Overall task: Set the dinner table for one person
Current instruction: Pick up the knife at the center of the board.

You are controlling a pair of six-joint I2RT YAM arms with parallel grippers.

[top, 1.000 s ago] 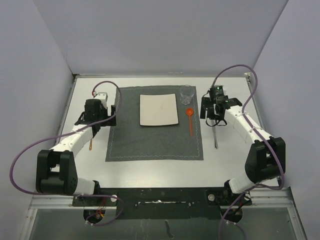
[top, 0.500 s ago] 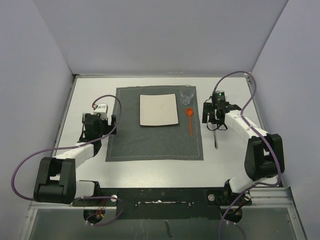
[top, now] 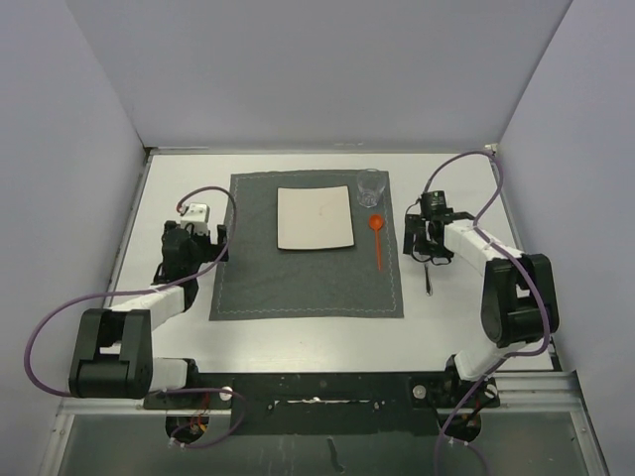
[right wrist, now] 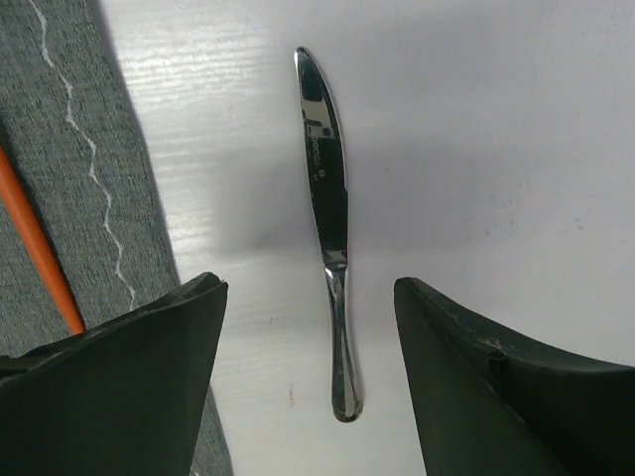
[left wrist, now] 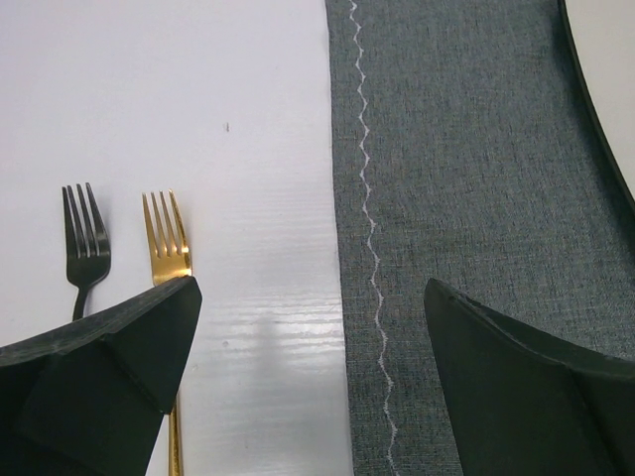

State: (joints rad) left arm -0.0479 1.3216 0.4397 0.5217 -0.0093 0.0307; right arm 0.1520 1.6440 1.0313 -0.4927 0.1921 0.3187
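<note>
Looks nearly set: grey placemat (top: 308, 283) centred on the white tabletop (top: 298, 337) ahead of both arms, with plate (top: 315, 217), glass (top: 370, 186) and orange spoon (top: 378, 243) on the cloth, black fork (left wrist: 84, 248) and gold fork (left wrist: 169, 248) side by side on bare tabletop just left of it, knife (right wrist: 325, 169) just right of it. Shows the left gripper (left wrist: 313, 293) spread wide and empty over the mat's left edge, the right gripper (right wrist: 308, 288) parted, holding nothing, straddling the knife without contact. Leaves, at a guess, little beyond straightening the knife or tidying the forks.
</note>
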